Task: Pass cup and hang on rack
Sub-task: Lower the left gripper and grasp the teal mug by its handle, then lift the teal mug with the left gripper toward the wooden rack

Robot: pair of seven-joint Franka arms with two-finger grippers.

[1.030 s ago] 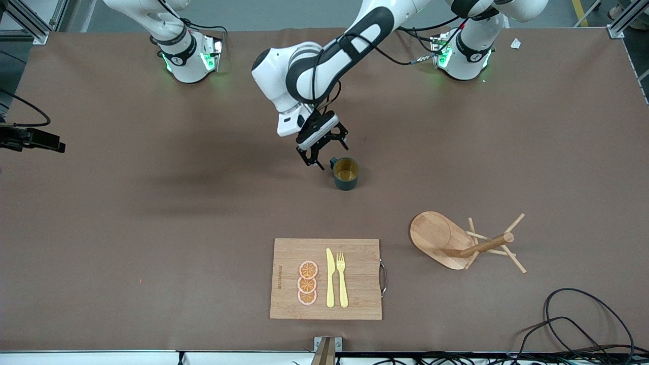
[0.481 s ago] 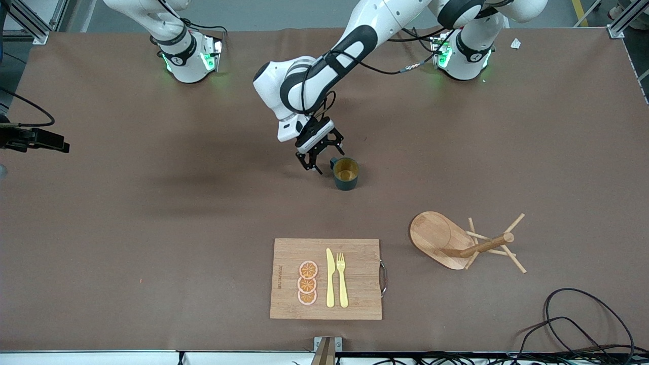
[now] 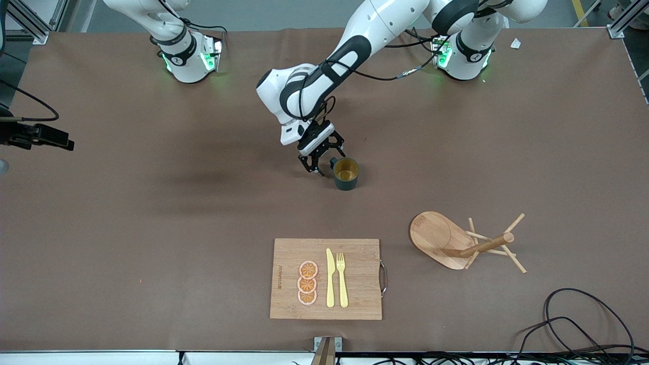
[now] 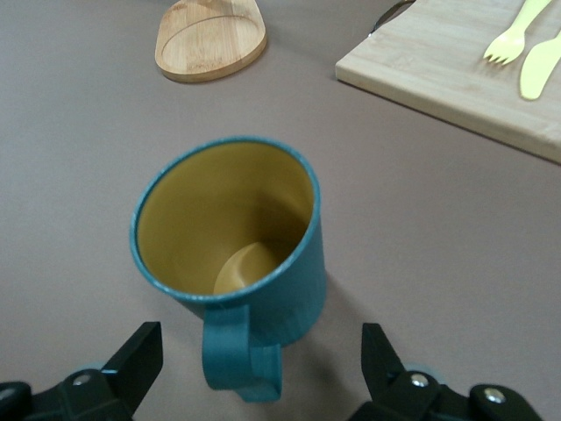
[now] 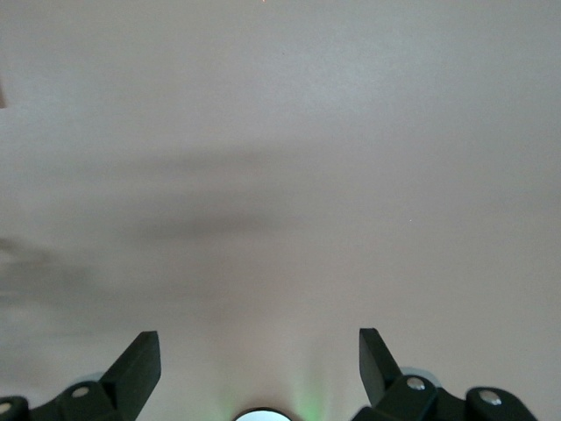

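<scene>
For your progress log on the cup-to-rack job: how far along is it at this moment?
Done: nothing shows finished; the cup stands upright on the table, unheld. In hand: the left gripper, open, sits beside the cup with its handle just ahead of the fingers. The right gripper waits, open, over bare table. Left: grasp, pass, hang on the rack, whose pegs are bare.

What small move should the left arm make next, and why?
Probably ease the left claw forward until its fingers flank the cup's handle, then close. The claw is open, low beside the upright cup, and nothing is gripped yet.
</scene>
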